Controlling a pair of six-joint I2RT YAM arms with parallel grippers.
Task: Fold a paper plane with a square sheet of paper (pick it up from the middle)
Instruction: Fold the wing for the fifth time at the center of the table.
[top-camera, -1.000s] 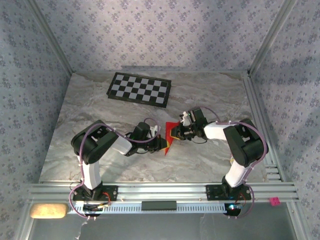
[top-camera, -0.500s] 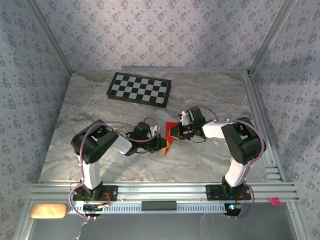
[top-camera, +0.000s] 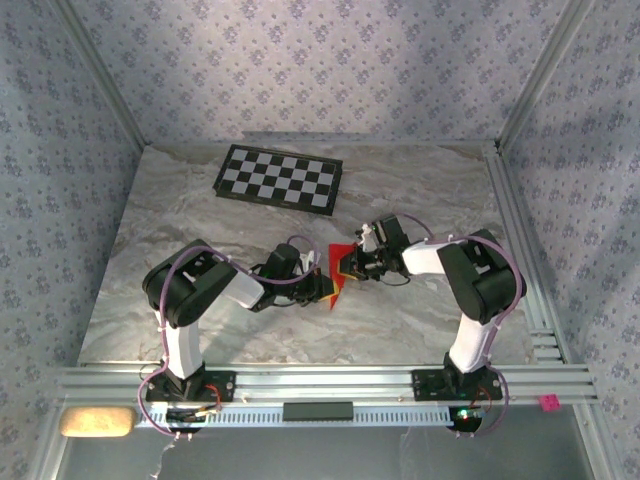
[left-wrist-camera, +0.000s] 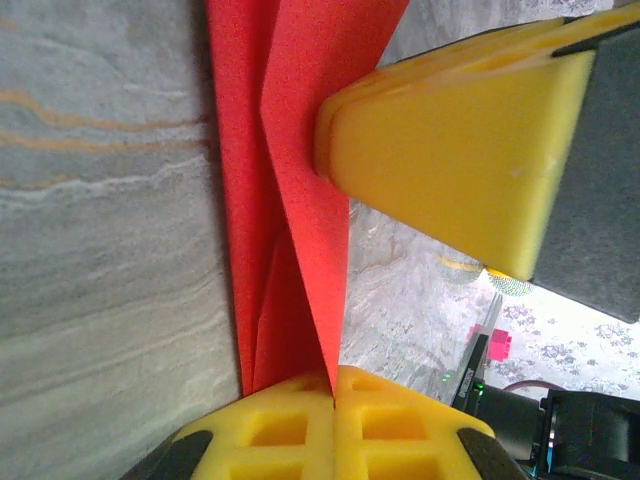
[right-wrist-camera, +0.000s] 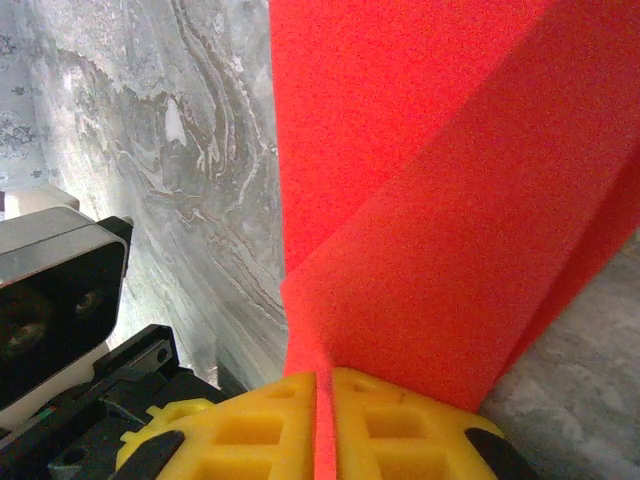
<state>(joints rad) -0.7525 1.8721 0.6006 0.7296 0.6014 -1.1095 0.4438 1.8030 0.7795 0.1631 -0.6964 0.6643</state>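
The red sheet of paper (top-camera: 336, 276) is folded into a narrow, pointed paper plane shape with creased layers and is held between both arms at the middle of the table. My left gripper (top-camera: 322, 287) is shut on its near end. In the left wrist view the yellow fingers (left-wrist-camera: 270, 425) pinch a fold of the paper (left-wrist-camera: 290, 200) between them. My right gripper (top-camera: 348, 265) is shut on the far end. In the right wrist view the paper (right-wrist-camera: 430, 180) runs down into the thin slit between its fingers (right-wrist-camera: 390, 420). The right gripper's yellow finger (left-wrist-camera: 450, 160) presses against the paper in the left wrist view.
A black-and-white checkerboard (top-camera: 279, 178) lies at the back left of the marble table (top-camera: 420, 320). Aluminium rails (top-camera: 330, 382) run along the near edge, with a tan pad (top-camera: 97, 421) at the left and a pink tag (top-camera: 548, 402) at the right. Patterned walls enclose the table.
The right arm has drawn in slightly to the left, bringing its gripper closer to the left one. The paper between them looks narrower. Both grips have held.
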